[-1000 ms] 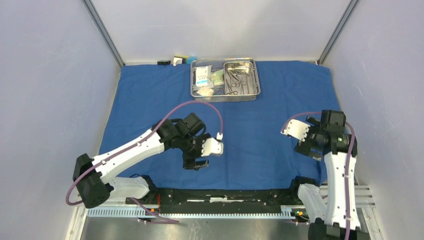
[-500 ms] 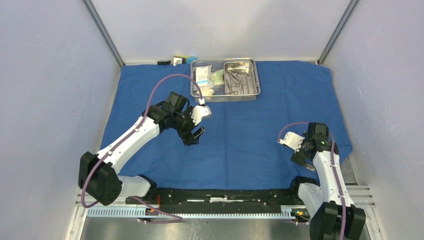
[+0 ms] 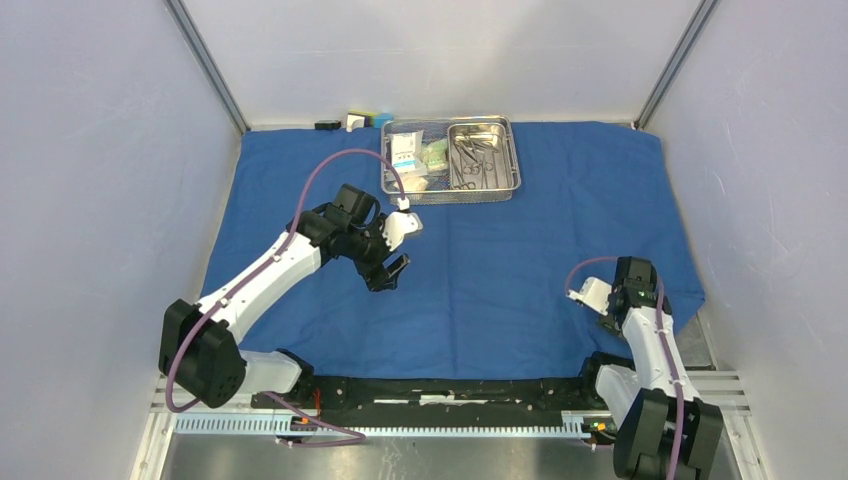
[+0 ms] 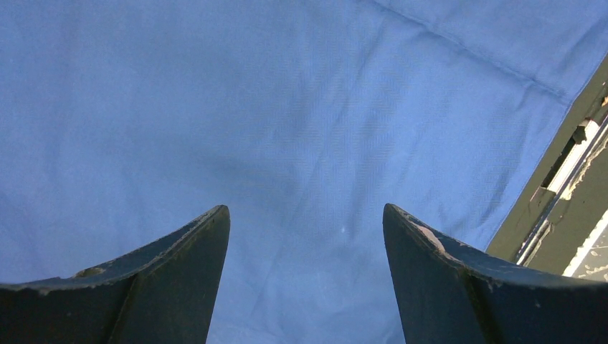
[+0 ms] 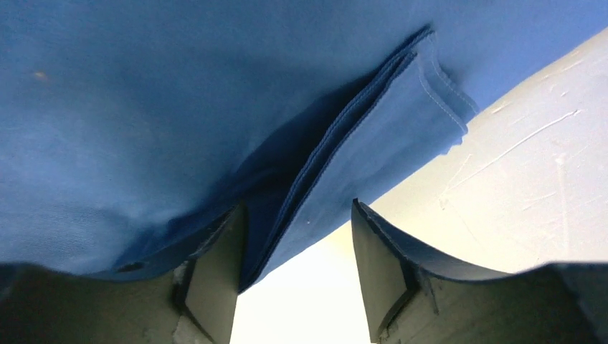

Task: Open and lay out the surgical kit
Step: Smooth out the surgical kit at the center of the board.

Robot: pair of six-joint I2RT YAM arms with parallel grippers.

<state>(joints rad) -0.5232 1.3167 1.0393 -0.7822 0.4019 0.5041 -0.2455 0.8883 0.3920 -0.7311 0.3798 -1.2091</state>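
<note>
The blue cloth wrap (image 3: pixel 500 270) lies spread flat over the table. At its far middle stands the steel wire-mesh basket (image 3: pixel 450 196), with white and green packets (image 3: pixel 408 152) in its left half. Its right half holds a smaller steel pan (image 3: pixel 503 150) with slim steel instruments (image 3: pixel 470 165). My left gripper (image 3: pixel 388 272) hovers open over bare cloth (image 4: pixel 287 107), below and left of the basket, nothing between its fingers (image 4: pixel 307 211). My right gripper (image 3: pixel 612 318) is low at the cloth's near right corner. Its jaws (image 5: pixel 297 208) stand apart, the folded cloth hem (image 5: pixel 401 107) running between them against the left finger.
Small black, white and blue blocks (image 3: pixel 355 121) sit behind the cloth at the back wall. Grey enclosure walls close in left, right and rear. A black rail (image 3: pixel 450 385) runs along the near edge. Bare white table (image 5: pixel 530 143) shows past the cloth corner.
My left arm swung from the near middle up toward the basket, then held still. My right arm drew back and down to the cloth's near right corner, and its jaws narrowed.
</note>
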